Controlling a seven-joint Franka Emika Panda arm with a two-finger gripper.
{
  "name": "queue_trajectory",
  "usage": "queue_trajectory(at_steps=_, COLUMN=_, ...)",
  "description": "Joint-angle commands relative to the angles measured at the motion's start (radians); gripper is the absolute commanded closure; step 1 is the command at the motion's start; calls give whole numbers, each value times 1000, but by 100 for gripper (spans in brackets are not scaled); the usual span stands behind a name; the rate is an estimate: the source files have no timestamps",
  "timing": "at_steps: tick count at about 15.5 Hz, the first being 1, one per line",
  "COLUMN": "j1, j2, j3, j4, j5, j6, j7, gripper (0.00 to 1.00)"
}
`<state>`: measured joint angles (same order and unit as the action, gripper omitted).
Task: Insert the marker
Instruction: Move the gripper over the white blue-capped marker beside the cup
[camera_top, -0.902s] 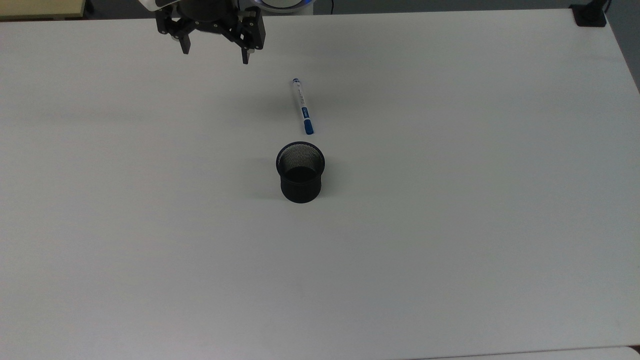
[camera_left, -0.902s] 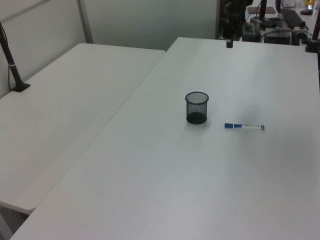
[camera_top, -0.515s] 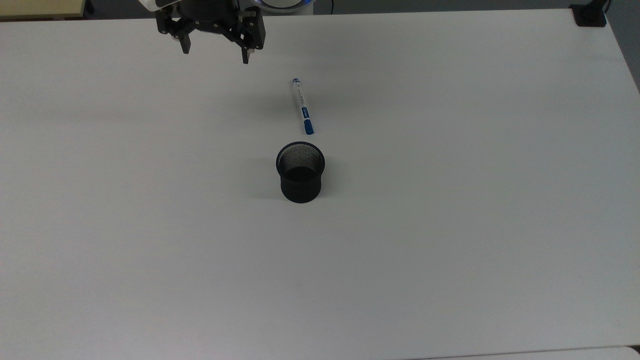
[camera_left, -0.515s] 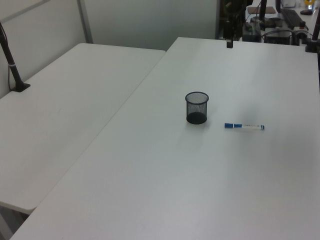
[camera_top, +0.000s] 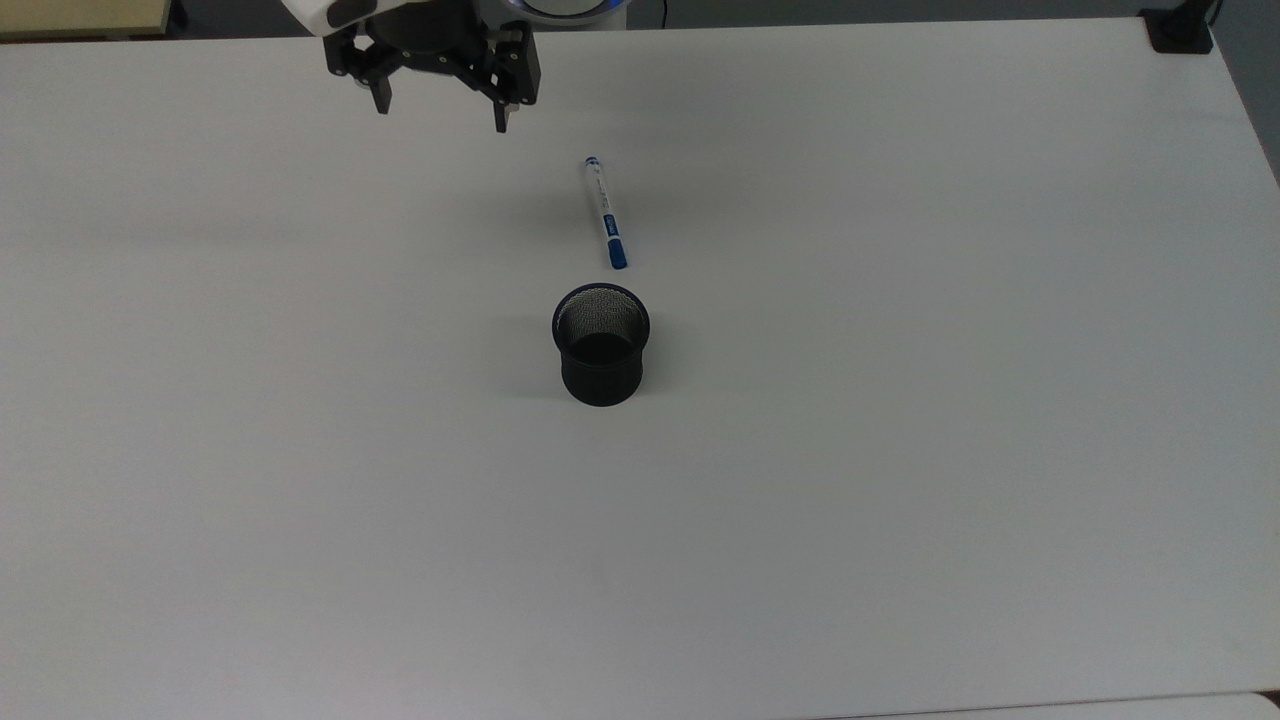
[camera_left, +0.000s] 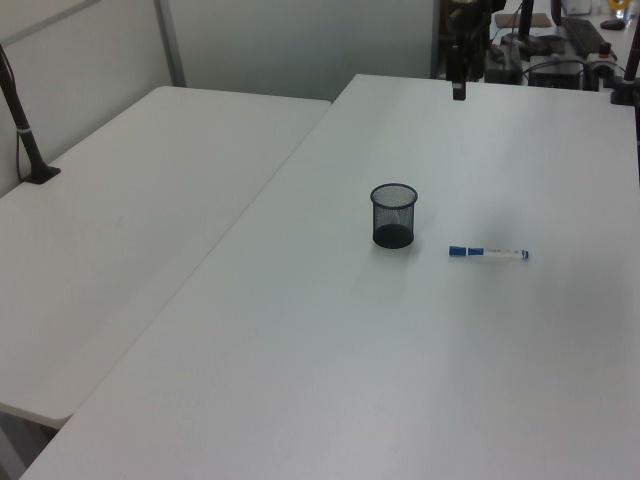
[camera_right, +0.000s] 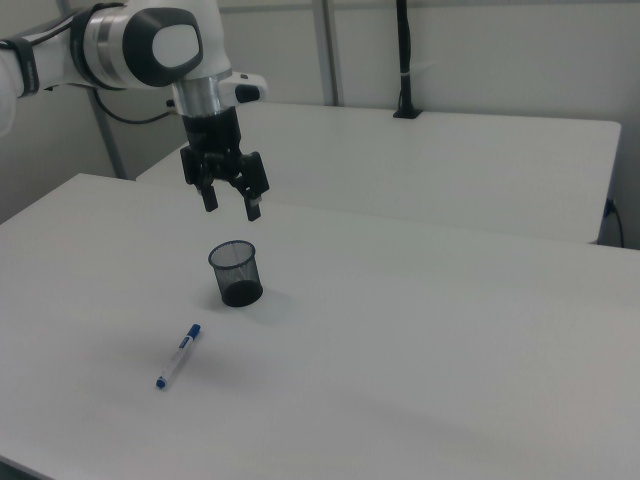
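**A:** Which step are you on?

**B:** I am only beginning. My gripper (camera_top: 440, 112) is hanging in the air above the table (camera_top: 900, 450), near its far edge as the top view shows it, and my jaws are spread wide with nothing between them. The marker (camera_top: 605, 212) is lying flat on the table, untouched, well apart from me.

**A:** Where exactly is it lying?

**B:** Toward the middle of the table, just beyond the black mesh cup (camera_top: 600, 345) on the side facing the far edge. Its blue cap is pointing at the cup and its dark tip is pointing away. A small gap is separating cap and cup; they are not touching. In the right view the marker (camera_right: 178, 355) is sitting nearer the front edge than the cup (camera_right: 235, 272).

**A:** What is the next move asking of you?

**B:** I am judging that I need to travel across and down to the barrel and turn my jaws so they are closing across the slim barrel, not along it. After that comes the lift, tipping it upright, and lowering it into the cup's open mouth.

**A:** Is anything standing in your way?

**B:** Nothing is lying between me and the marker. The cup is the one thing close by, so I am thinking a grip nearer the tip end keeps me off its rim. A second table (camera_left: 130, 240) is standing alongside, out of my path.
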<state>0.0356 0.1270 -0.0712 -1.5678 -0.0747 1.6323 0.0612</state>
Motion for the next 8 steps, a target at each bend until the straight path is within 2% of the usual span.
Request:
queue_trajectory(at_steps=1, j1=42, j2=39, j3=2, j4=-12, j5=1, j6=-11, j7=3, gripper=0)
queue_trajectory(at_steps=4, j1=82, j2=86, j3=2, j4=-17, j5=10, j6=-9, j7=5, gripper=0)
queue_trajectory(at_steps=8, j1=121, j2=103, j3=2, j4=-81, j5=39, j6=-5, j7=-8, gripper=0)
